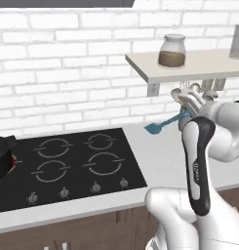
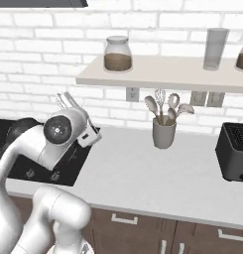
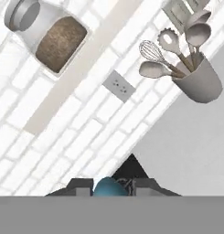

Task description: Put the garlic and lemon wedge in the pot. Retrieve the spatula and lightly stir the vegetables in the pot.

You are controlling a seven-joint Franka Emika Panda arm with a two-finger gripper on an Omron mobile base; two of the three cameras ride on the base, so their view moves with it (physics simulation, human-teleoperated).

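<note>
The light-blue spatula (image 1: 159,126) hangs in the air over the counter just right of the stove, blade toward the left and slightly down. My gripper (image 1: 184,116) is shut on its handle end. In the hand view the teal handle (image 3: 109,187) sits between the two fingertips of the gripper (image 3: 111,188). The black pot (image 1: 3,157) stands at the far left edge of the stove, well away from the spatula. Its inside is hidden, so I cannot see the garlic, the lemon wedge or the other vegetables.
A black cooktop (image 1: 72,163) with front knobs lies left of the arm. A shelf (image 2: 157,74) carries a brown-filled jar (image 2: 117,53) and a glass (image 2: 215,48). A grey utensil crock (image 2: 164,130) and a black toaster (image 2: 234,151) stand on the counter to the right.
</note>
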